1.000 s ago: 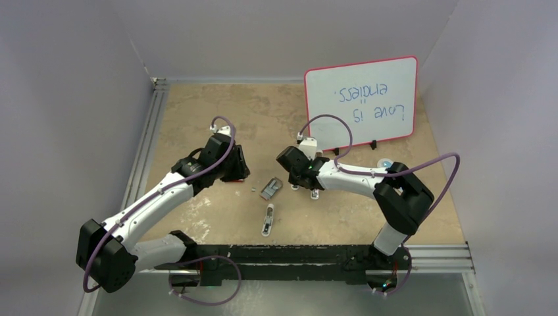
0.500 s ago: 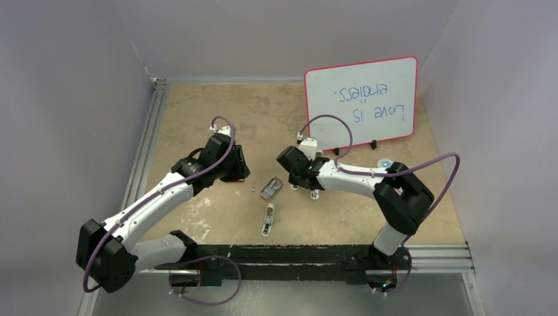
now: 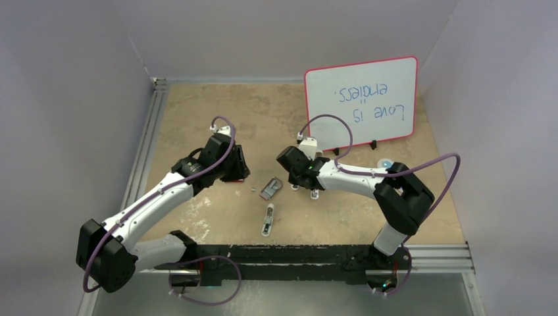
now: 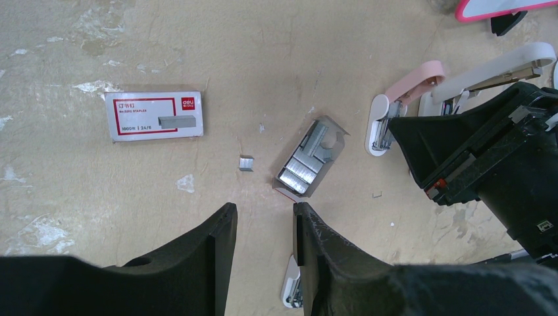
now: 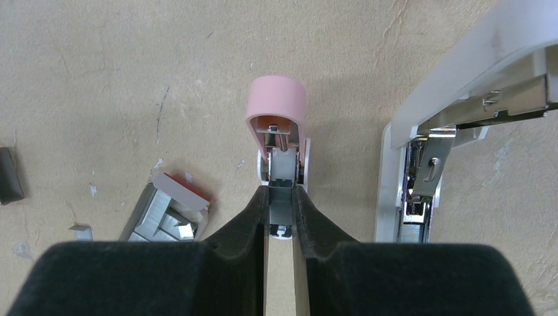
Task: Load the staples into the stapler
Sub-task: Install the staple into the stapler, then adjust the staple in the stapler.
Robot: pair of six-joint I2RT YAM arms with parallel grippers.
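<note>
Staples [image 4: 299, 174] lie in their grey tray [image 4: 331, 131] on the bench [image 4: 263, 66] between the arms, long axis slanting, just ahead and right of the spread, empty left claw [image 4: 263, 217], which looks best placed, while the right claw [image 5: 281, 197] pinches a short strip of staples over the opened pink stapler [image 5: 276, 112].

The pink stapler [image 5: 276, 105] stands beneath the right pincer [image 5: 281, 192] fingers; white stapler [image 5: 460, 72] runs off-frame.

The staples [image 4: 301, 174] are shiny metal. The pink stapler [image 5: 276, 99] is smooth plastic, the surface [image 4: 263, 52] matt and scuffed.
</note>
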